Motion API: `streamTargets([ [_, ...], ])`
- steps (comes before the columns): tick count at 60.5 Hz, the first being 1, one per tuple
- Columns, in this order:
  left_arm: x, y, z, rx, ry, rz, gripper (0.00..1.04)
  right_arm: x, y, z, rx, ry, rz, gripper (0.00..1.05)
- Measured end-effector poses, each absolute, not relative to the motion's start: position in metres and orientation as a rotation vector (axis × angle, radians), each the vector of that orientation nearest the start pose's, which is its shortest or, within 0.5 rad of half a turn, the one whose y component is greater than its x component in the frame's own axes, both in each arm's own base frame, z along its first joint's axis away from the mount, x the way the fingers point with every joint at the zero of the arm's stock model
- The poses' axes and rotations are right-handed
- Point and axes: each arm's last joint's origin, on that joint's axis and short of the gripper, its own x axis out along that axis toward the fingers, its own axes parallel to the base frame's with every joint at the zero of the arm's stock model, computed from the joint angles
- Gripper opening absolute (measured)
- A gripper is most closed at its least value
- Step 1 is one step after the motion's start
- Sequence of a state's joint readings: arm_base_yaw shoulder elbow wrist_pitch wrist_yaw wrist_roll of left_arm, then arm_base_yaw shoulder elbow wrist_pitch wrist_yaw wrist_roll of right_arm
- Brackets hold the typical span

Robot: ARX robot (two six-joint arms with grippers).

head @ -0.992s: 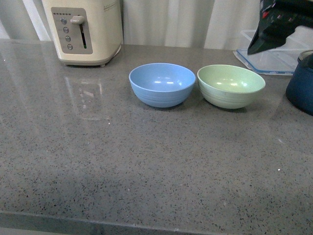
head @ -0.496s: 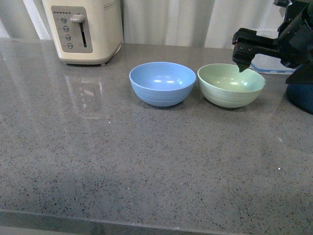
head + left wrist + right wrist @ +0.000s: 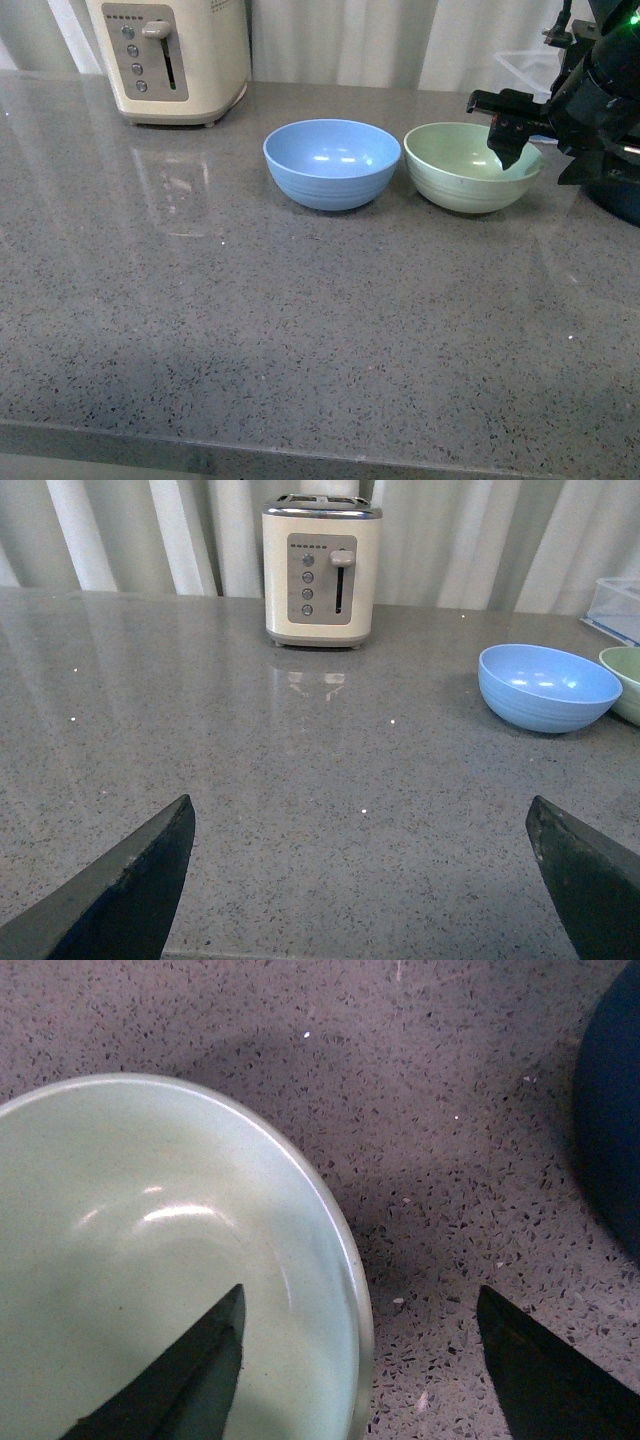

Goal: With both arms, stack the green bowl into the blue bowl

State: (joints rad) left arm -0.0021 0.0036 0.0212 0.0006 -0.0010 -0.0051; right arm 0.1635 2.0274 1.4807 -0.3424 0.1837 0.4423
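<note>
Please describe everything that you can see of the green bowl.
The green bowl is pale mint, round and matte, plastic-looking, with faint ridges low on its wall. It is empty and stands upright on the grey speckled counter, close to the right of the blue bowl. The right hand is open astride its rim, one finger inside and one outside; whether they touch it is unclear.

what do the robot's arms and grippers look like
Left gripper: two dark, near-black wedge-shaped fingers tapering to points. Right gripper: the same flat black wedges. In the front view the right arm is a bulky, angular black housing with a thin cable and a green light on top.
</note>
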Motion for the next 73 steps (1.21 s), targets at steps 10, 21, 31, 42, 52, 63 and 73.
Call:
streamTargets([
  [10,0.097,0.0,0.17,-0.005,-0.018,-0.001,0.98,0.434,0.066,0.186,0.264,0.869,-0.217,0.29],
  [21,0.097,0.0,0.17,-0.005,-0.018,-0.001,0.98,0.434,0.065,0.186,0.27,0.868,-0.222,0.05],
  [31,0.097,0.0,0.17,-0.005,-0.018,-0.001,0.98,0.431,0.063,0.201,0.271,0.842,-0.24,0.01],
  [42,0.097,0.0,0.17,-0.005,-0.018,-0.001,0.98,0.429,0.063,0.237,0.29,0.755,-0.222,0.01],
  [52,0.097,0.0,0.17,-0.005,-0.018,-0.001,0.98,0.423,0.082,0.29,0.312,0.641,-0.136,0.01],
  [63,0.097,0.0,0.17,-0.005,-0.018,-0.001,0.98,0.404,0.155,0.316,0.286,0.593,0.076,0.01],
  [73,0.097,0.0,0.17,-0.005,-0.018,-0.001,0.98,0.402,0.188,0.301,0.248,0.622,0.142,0.01],
])
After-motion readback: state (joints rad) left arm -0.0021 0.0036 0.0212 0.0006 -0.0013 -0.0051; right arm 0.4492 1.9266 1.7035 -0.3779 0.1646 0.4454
